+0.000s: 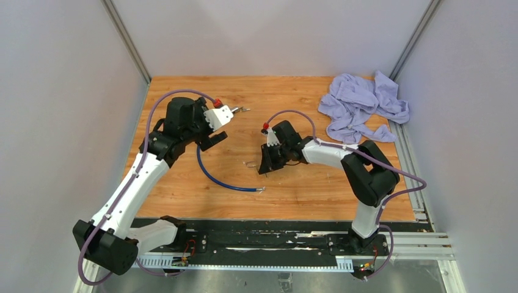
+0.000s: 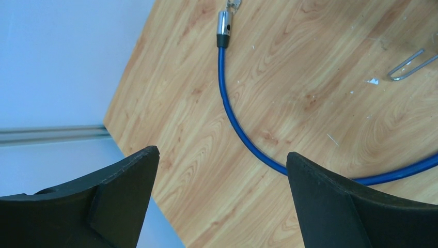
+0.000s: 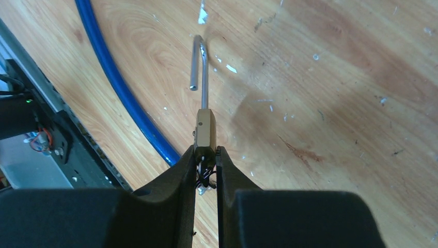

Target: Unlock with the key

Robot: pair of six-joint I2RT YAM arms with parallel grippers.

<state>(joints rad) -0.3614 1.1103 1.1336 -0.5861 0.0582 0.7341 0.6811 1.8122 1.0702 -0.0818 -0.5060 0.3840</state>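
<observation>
Brass padlock (image 3: 205,129) first: it sits pinched by its lower end in the right tool (image 3: 205,160), whose fingers are pressed together on the body, low over the middle of the desk (image 1: 305,195). Its steel shackle (image 3: 205,82) points away from the fingers, with the long leg in the body. The short leg ends free in the air, so the lock looks sprung open. Between the fingers at the lock's base there is a scrap of metal and dark cord. Whether that is the key I cannot tell.

Just beside the lock, but not through the shackle, the blue cable (image 3: 124,98) curves across the wood. One end is capped by a metal ferrule (image 2: 223,28). The left tool (image 2: 222,155) hangs above that cable with its fingers spread wide and nothing between them. A crumpled pale cloth (image 1: 360,110) lies well apart at the far right corner.

My reading is that the turning step is finished or nearly so, since the shackle stands clear and the cable is loose. The next move calls for a check that the free leg is truly out of the body. After that the lock can be lowered gently and flat to the desk before the right tool lets go. If a key is seated at the base, the left tool would need a narrow, square approach to take it without knocking the lock askew.
</observation>
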